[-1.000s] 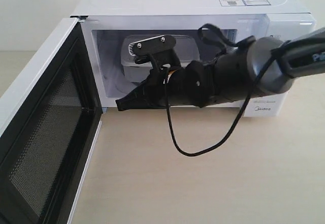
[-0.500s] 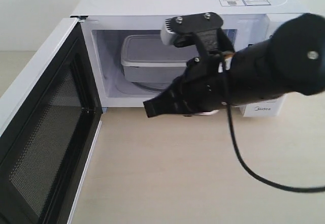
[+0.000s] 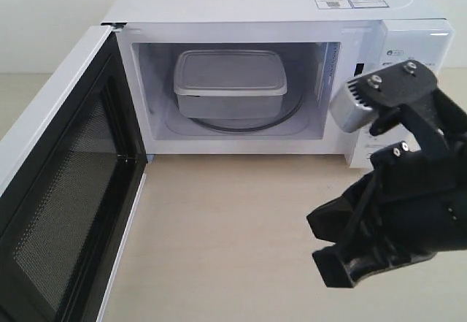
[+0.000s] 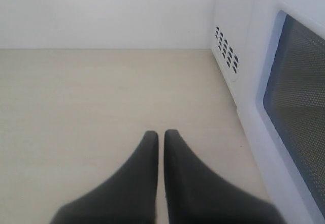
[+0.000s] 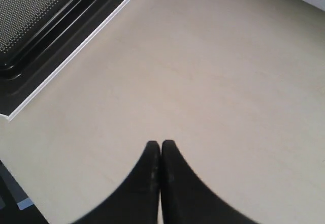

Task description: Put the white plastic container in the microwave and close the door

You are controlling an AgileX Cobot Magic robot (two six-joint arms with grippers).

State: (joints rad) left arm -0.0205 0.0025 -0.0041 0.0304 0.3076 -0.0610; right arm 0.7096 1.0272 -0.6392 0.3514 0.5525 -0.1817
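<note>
I have the white plastic container sitting inside the microwave, lid on, resting on the turntable. The door stands wide open, swung out from the microwave's left side. My right claw hangs over the counter in front of the microwave's dial panel, fingers pressed together and holding nothing. My left claw is beside the door's outer face, closed to a thin slit, also empty.

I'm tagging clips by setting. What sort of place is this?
Probably a robot test bench, not a home kitchen: a microwave on a pale wooden table, a plain white wall behind, a black robot arm in front.
</note>
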